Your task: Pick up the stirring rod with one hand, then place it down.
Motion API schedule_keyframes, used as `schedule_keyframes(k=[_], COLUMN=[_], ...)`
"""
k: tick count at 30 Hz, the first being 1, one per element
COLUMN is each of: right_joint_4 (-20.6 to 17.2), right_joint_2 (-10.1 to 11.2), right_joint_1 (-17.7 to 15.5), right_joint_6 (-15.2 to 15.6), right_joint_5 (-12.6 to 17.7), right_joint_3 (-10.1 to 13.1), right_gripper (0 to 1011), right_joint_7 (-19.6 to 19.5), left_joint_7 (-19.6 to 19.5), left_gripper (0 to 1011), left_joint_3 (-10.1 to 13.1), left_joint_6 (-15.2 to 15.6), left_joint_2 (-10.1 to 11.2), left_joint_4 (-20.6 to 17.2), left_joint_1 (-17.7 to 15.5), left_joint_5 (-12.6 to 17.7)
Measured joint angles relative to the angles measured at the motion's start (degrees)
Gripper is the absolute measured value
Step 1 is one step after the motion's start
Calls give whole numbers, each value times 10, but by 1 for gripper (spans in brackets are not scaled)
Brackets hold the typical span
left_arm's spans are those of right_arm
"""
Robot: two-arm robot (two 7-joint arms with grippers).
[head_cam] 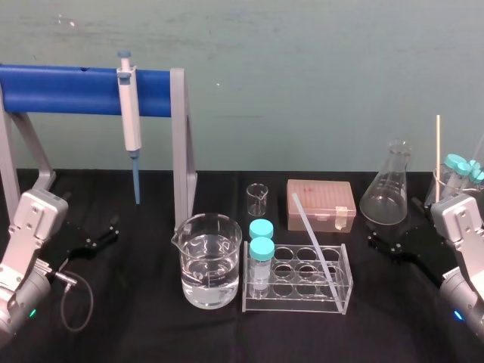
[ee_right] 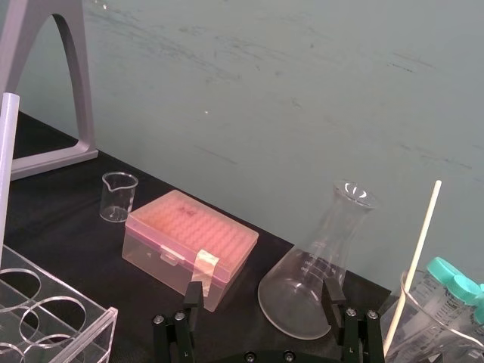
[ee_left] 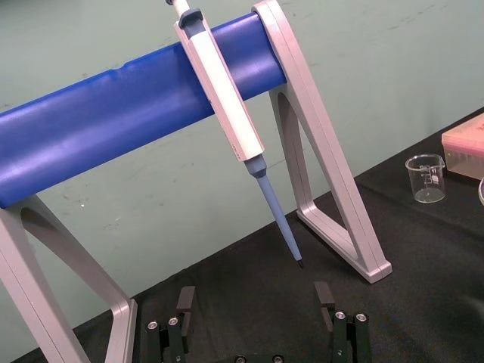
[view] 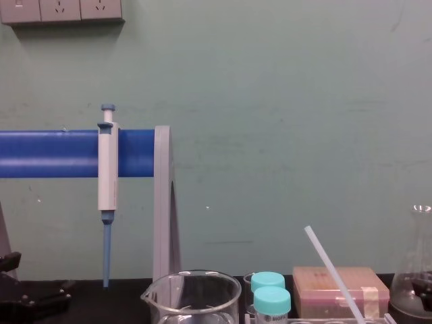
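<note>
Neither arm has begun the pick. The rod leans in the rack, its foot in a near cell and its top tipped away toward the box. The right gripper rests low over the bench, its fingers spread wide and holding nothing. From those fingers the rod lies off to the inner side, well apart, with the flask just ahead of them. The left gripper rests on the far side of the beaker, fingers likewise spread and empty; the rod is farther from them.

The right arm looks the better choice. It should lift clear of the flask first, then swing inward and take the rod on its free upper half, above the rack, with the fingers set square across the shaft. A thin, smooth rod may slip or pivot, so the close should be centred and the lift should follow the rod's own lean, lest the foot catch a cell wall and drag the rack.

The head view shows which cell holds the foot. The chest view shows the lean from the side, the rod rising past the capped tubes. The right wrist view catches a strip of the rod and how close the flask is to the fingers, plus a thin stick beside them that is not the target. The left wrist view looks at the pipette.
</note>
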Motion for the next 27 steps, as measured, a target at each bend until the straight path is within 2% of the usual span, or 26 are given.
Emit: schedule_keyframes(k=[27], right_joint_4=[0], right_joint_2=[0], right_joint_1=[0], right_joint_6=[0], right_joint_5=[0], right_joint_3=[0], right_gripper=[1003], right_joint_7=[0], left_joint_7=[0], left_gripper=[1000], left_joint_3=[0], left_joint_6=[0], left_joint_2=[0], left_joint_4=[0], left_joint_1=[0], left_joint_5=[0])
